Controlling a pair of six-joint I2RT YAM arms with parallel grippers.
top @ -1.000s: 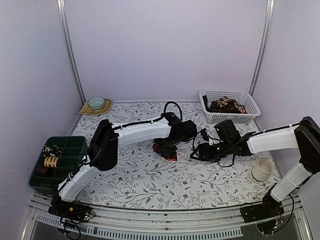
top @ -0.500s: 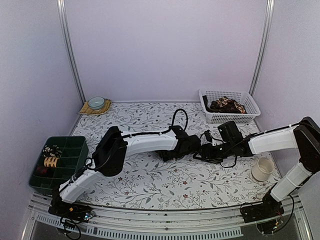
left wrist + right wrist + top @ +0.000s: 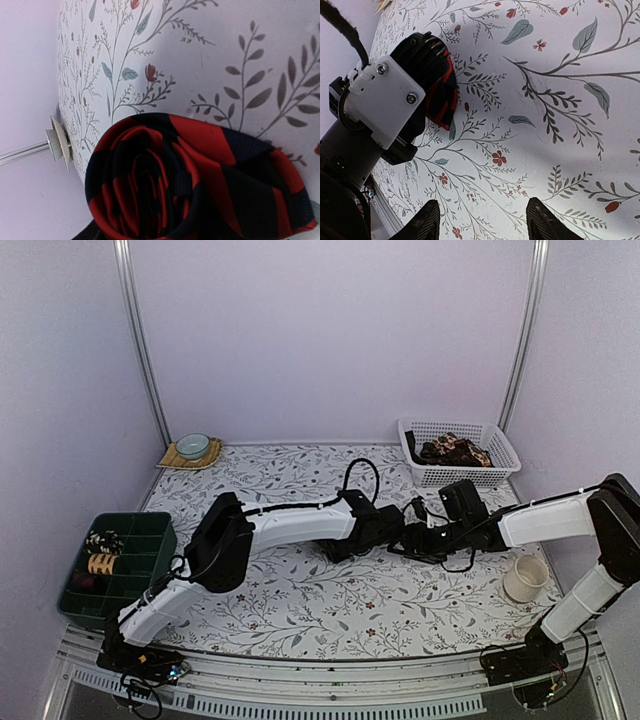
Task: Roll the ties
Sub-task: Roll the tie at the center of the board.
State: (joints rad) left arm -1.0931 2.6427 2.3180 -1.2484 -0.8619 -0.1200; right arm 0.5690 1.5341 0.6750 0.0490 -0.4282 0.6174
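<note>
My left arm [image 3: 290, 520] stretches low over the worktop [image 3: 300, 610], left claw [image 3: 340, 546] at the rolled tie [image 3: 165, 190] (whether it grips, I cannot tell), right claw [image 3: 477, 220] hovering open nearby.

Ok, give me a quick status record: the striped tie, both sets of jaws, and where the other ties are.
striped tie: red and black, rolled into a coil, mid-table at the left arm's tip
left jaws: around the coil; gripping or letting go, cannot tell
right jaws: open, empty, close by and facing the coil
green bin: left edge, rolled ties in its compartments
white basket: back right, heap of loose ties inside
</note>
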